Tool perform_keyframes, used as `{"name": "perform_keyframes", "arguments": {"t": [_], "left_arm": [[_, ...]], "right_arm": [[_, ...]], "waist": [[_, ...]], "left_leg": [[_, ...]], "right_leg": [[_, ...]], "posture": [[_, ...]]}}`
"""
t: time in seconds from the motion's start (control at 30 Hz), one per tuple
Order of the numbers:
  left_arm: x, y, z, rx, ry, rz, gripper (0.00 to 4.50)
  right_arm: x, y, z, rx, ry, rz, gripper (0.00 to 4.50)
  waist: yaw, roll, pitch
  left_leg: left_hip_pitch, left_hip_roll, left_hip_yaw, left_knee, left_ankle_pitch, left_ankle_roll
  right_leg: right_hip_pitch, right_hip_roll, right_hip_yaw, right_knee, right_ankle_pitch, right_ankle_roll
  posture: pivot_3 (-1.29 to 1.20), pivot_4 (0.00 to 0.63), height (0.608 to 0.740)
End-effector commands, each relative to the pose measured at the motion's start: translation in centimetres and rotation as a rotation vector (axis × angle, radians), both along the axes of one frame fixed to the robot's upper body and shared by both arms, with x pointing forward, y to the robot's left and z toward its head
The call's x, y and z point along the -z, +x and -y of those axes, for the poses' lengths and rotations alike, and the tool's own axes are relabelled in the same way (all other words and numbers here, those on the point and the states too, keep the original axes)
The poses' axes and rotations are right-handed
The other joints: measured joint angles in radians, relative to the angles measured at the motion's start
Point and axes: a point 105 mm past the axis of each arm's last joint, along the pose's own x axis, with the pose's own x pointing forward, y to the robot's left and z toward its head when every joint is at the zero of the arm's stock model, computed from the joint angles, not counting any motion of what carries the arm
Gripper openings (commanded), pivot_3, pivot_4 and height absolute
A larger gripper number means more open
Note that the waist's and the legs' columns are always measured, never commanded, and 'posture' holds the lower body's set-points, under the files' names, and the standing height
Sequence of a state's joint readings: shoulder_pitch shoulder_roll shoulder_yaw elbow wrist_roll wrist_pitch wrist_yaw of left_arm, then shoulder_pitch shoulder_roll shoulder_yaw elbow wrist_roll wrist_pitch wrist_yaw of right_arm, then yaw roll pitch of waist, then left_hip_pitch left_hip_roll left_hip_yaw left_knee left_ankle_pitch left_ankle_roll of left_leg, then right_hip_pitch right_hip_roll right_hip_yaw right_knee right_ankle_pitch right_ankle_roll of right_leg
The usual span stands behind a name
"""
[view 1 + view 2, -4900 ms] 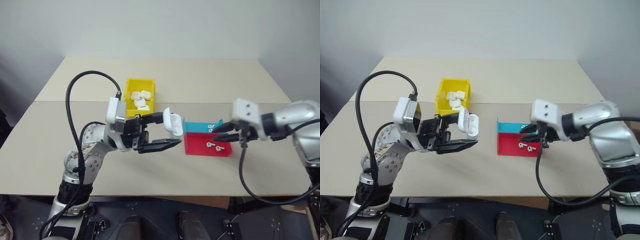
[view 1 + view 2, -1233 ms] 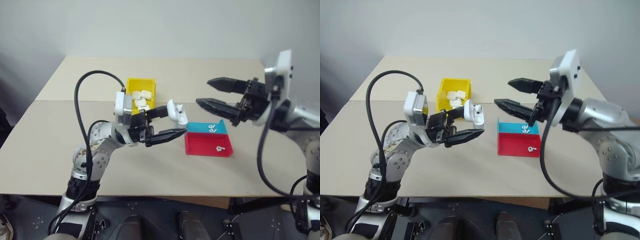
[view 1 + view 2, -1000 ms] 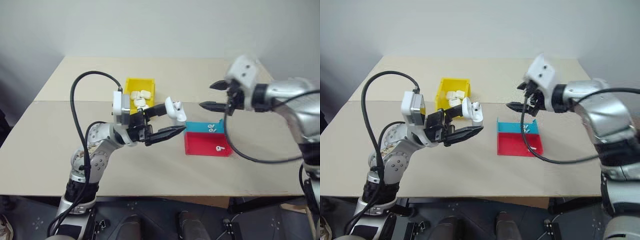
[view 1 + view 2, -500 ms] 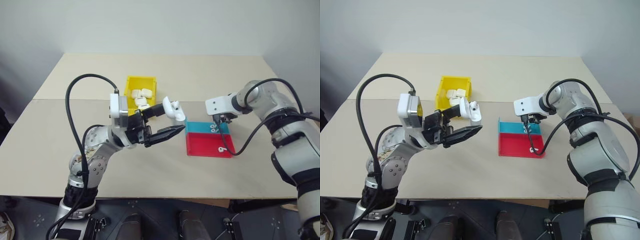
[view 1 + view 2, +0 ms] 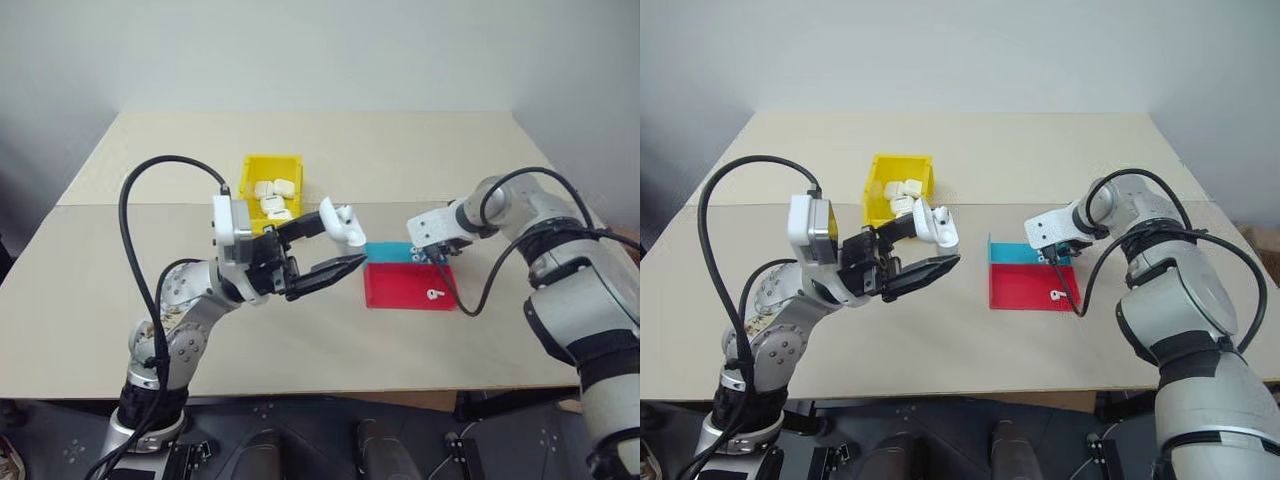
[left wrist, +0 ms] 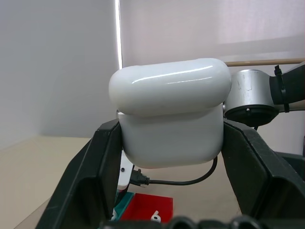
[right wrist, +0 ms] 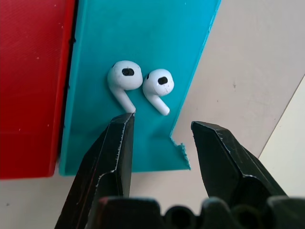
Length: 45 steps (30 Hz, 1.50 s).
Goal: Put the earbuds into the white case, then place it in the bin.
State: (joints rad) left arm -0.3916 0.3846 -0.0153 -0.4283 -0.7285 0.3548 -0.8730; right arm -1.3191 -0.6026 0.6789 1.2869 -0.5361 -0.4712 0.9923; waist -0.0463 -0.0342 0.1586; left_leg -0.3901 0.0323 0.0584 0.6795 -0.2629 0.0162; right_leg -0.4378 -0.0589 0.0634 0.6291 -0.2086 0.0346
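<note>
My left gripper (image 5: 345, 240) is shut on the white case (image 5: 341, 223), held in the air left of the tray with its lid flipped up. In the left wrist view the case (image 6: 170, 114) sits squeezed between both black fingers. Two earbuds (image 7: 125, 78) (image 7: 158, 85) lie side by side on the teal half of the tray (image 7: 143, 33). My right gripper (image 7: 162, 125) hangs open just above them, pointing down, one fingertip near each stem. A third earbud (image 5: 432, 294) lies on the red half. The yellow bin (image 5: 272, 160) stands behind my left gripper.
Several other white cases (image 5: 272, 195) lie in the bin. The red and teal tray (image 5: 395, 290) lies flat on the beige table (image 5: 400, 160), between the two arms. A black cable loops from each wrist. Bare tabletop stretches around the bin and the tray.
My right gripper swung down from the air onto the teal half of the tray and widened its jaws. The left gripper kept the case in place.
</note>
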Motion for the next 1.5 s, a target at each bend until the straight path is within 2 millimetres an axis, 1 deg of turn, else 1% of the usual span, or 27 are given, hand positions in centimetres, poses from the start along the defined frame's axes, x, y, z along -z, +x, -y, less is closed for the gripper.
{"name": "perform_keyframes", "arguments": {"t": [0.03, 0.27, 0.4, 0.63, 0.9, 1.0, 1.13, 1.17, 1.37, 1.5], "left_arm": [[-1.0, -0.7, -0.1, -0.001, -0.009, 0.043, 2.85], [-1.1, 0.4, 0.2, -0.080, 0.003, -0.050, 2.85], [-1.0, -0.1, 0.4, -0.061, 0.012, -0.039, 2.85], [-1.1, -0.4, 0.5, -0.048, 0.000, -0.022, 2.85], [-1.0, -0.9, 0.3, -0.040, 0.003, -0.010, 2.85], [-1.0, -0.9, 0.2, -0.041, 0.003, -0.005, 2.85], [-0.6, -0.7, 0.1, -0.068, 0.009, -0.004, 2.85], [-0.2, -0.5, 0.0, -0.087, 0.023, -0.002, 2.85], [1.6, 0.4, -0.3, -0.174, 0.075, -0.002, 2.85], [1.9, 0.6, -0.6, -0.207, 0.068, 0.005, 2.85]], "right_arm": [[-0.8, 0.4, -0.2, -0.005, 0.028, 0.045, 2.36], [-0.7, 0.4, -0.7, -0.014, 0.055, 0.040, 2.36], [-0.5, 0.2, -1.0, -0.028, 0.060, 0.028, 2.36], [0.1, 0.0, -1.5, -0.043, 0.059, 0.003, 2.36], [0.8, 0.0, -1.1, -0.021, 0.025, -0.005, 2.36], [1.0, 0.0, -1.0, -0.021, 0.017, -0.012, 1.77], [1.1, -0.1, -1.2, -0.019, 0.039, -0.021, 0.50], [1.1, 0.0, -1.2, -0.016, 0.046, -0.016, 0.18], [1.2, -0.1, -1.1, -0.012, 0.058, -0.018, 0.18], [0.9, 0.0, -1.0, 0.003, 0.083, -0.006, 0.18]], "waist": [[0.000, 0.000, 0.000], [0.000, 0.000, 0.000], [0.000, 0.000, 0.000], [0.000, 0.000, 0.000], [0.000, 0.000, 0.000], [0.000, 0.000, 0.000], [-0.001, 0.000, 0.000], [-0.001, 0.000, 0.000], [-0.001, 0.000, 0.000], [-0.001, 0.000, 0.000]], "left_leg": [[0.000, 0.000, 0.000, 0.000, 0.000, 0.000], [0.000, 0.000, -0.001, 0.000, 0.000, 0.000], [0.000, 0.000, -0.002, 0.000, 0.000, 0.000], [0.001, 0.000, -0.001, 0.000, 0.000, -0.001], [0.001, 0.000, -0.001, 0.000, 0.000, -0.001], [0.002, 0.000, -0.001, 0.000, 0.000, -0.001], [0.002, 0.000, -0.001, 0.000, 0.001, -0.001], [0.002, 0.000, -0.001, 0.000, 0.001, -0.001], [0.002, 0.000, -0.001, 0.000, 0.001, -0.001], [0.002, 0.000, 0.000, 0.000, 0.001, -0.002]], "right_leg": [[0.000, 0.000, 0.000, 0.000, 0.000, 0.000], [0.000, 0.000, 0.000, 0.000, 0.000, 0.000], [0.000, 0.000, 0.001, 0.000, 0.000, 0.000], [0.000, 0.000, 0.001, 0.001, 0.000, 0.000], [0.000, 0.000, 0.001, 0.001, 0.000, 0.000], [0.001, 0.000, 0.001, 0.001, 0.000, 0.000], [0.001, 0.000, 0.001, 0.001, 0.000, 0.000], [0.001, 0.000, 0.001, 0.001, 0.000, 0.000], [0.001, 0.000, 0.001, 0.001, 0.000, 0.000], [0.001, 0.000, 0.001, 0.001, 0.000, 0.000]], "posture": [[0.00, 0.150, 0.740], [0.00, 0.150, 0.740], [0.00, 0.150, 0.740], [0.00, 0.150, 0.740], [0.00, 0.150, 0.740], [0.00, 0.150, 0.740], [0.00, 0.150, 0.740], [0.00, 0.150, 0.740], [0.00, 0.150, 0.740], [0.00, 0.150, 0.740]]}}
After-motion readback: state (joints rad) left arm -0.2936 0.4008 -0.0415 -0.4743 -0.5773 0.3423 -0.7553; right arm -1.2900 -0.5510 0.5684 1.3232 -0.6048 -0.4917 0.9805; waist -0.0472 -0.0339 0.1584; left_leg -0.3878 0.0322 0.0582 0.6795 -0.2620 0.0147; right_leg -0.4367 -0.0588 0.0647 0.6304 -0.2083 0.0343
